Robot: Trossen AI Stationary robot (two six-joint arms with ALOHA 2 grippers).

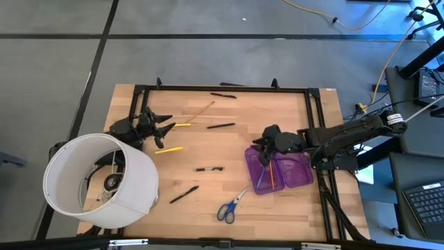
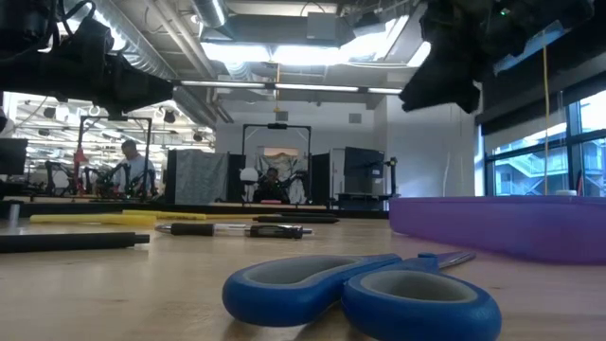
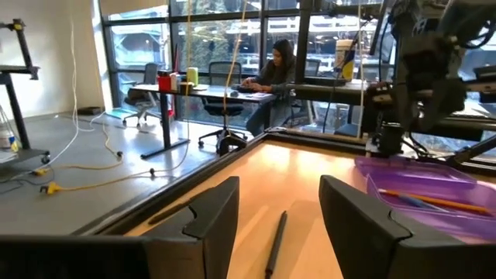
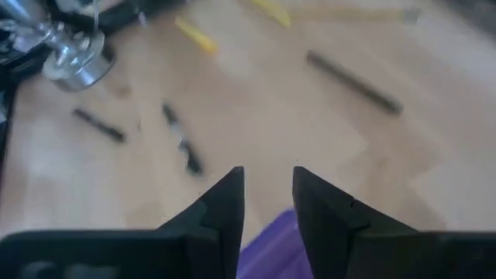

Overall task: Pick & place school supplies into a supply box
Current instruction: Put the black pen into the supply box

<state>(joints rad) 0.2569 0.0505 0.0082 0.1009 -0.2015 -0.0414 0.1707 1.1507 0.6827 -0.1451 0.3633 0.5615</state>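
Purple supply box, lower right of the high view, is already holding two pencils; my right gripper is hovering over it, jaws narrow and empty. Toward upper left, my left gripper, jaws wide, is almost still, pointing level well above the table.

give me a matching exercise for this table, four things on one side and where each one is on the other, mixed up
Things:
1. scissors
2. orange pencil
3. right pincer
4. white cylinder

Places:
a. inside the purple box
b. at the table's near left corner
c. above the purple box's left end
d. on the bare wood at the near edge, left of the purple box

Pairs: 1-d, 2-a, 3-c, 4-b
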